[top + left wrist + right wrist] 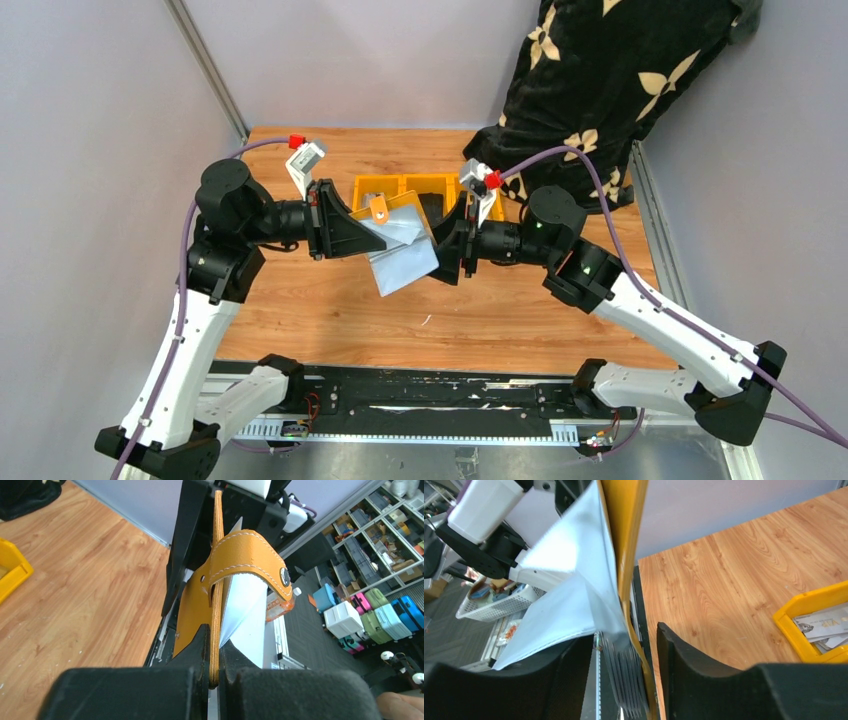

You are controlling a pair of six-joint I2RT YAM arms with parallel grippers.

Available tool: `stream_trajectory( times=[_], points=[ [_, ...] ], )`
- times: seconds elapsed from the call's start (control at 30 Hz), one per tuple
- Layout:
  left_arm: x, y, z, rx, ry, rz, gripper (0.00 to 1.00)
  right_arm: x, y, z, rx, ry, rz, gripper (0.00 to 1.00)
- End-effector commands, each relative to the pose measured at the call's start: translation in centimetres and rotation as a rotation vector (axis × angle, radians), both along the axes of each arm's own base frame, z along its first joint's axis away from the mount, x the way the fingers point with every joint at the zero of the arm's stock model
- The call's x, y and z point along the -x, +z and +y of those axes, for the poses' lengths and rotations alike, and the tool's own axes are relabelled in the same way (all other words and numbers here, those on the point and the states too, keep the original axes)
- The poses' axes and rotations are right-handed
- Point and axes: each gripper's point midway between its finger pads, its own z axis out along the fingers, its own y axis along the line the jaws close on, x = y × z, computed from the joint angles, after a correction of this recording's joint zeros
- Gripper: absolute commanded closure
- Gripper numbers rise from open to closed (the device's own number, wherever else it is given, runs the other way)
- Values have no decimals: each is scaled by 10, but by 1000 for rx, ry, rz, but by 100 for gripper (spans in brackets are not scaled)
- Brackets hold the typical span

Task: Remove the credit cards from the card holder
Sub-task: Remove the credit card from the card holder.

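Plainly light and floppy, the tan card holder point(393, 208) hangs above the table point(500, 310), its grey lining point(405, 265) sagging open. The left hand point(215, 640) is clamped on 1 leather edge. The right hand point(625, 635) straddles the thin, slick credit cards point(624, 680); whether it pinches them I cannot tell. Their exposed edges look the best hold.

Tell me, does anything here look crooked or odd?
Yes. Pale lining flaps splay out of the tan card holder at mismatched angles. The left pincer clamps the holder by one edge above the table.
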Motion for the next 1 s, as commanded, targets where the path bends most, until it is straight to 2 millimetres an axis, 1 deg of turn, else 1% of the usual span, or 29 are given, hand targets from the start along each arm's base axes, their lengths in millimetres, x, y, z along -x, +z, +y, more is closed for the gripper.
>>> stream_trajectory(
  times=[0.0, 0.1, 0.27, 0.37, 0.43, 0.47, 0.53, 0.6, 0.63, 0.67, 0.73, 0.77, 0.8, 0.83, 0.87, 0.97],
  points=[
    [7, -3, 1, -14, -39, -37, 100, -3, 37, -4, -133, 1, 13, 44],
    [7, -7, 0, -17, -48, -24, 100, -9, 42, 0, -156, -7, 28, 43],
    [11, -11, 1, -21, -64, -21, 100, -2, 49, 6, -178, 66, 42, 53],
    [13, -15, 2, -26, -69, -26, 100, 2, 52, 10, -195, 107, 69, 63],
    [14, -17, 3, -30, -63, -37, 100, 3, 51, 11, -200, 118, 89, 72],
    [15, -18, 3, -32, -61, -40, 98, 3, 51, 11, -201, 119, 98, 76],
    [16, -21, 5, -47, -50, -56, 75, 3, 49, 11, -201, 115, 115, 85],
    [16, -26, 7, -69, -32, -94, 59, 3, 49, 9, -206, 107, 126, 93],
    [15, -27, 10, -85, -12, -130, 48, 2, 49, 8, -209, 98, 133, 97],
    [14, -28, 13, -99, 7, -166, 41, 0, 48, 7, -211, 83, 146, 100],
    [12, -27, 19, -116, 40, -224, 25, -7, 45, 3, -206, 46, 172, 100],
    [11, -24, 22, -117, 55, -251, 23, -11, 41, 2, -196, 30, 188, 100],
    [12, -22, 24, -115, 63, -272, 18, -14, 39, 1, -185, 17, 201, 100],
    [14, -19, 26, -112, 64, -294, 12, -16, 36, 0, -172, 7, 212, 100],
    [17, -18, 27, -111, 59, -316, 9, -16, 33, 1, -155, 3, 223, 100],
    [19, -13, 28, -97, 79, -393, 5, -18, 28, 5, -123, 7, 250, 100]
  ],
)
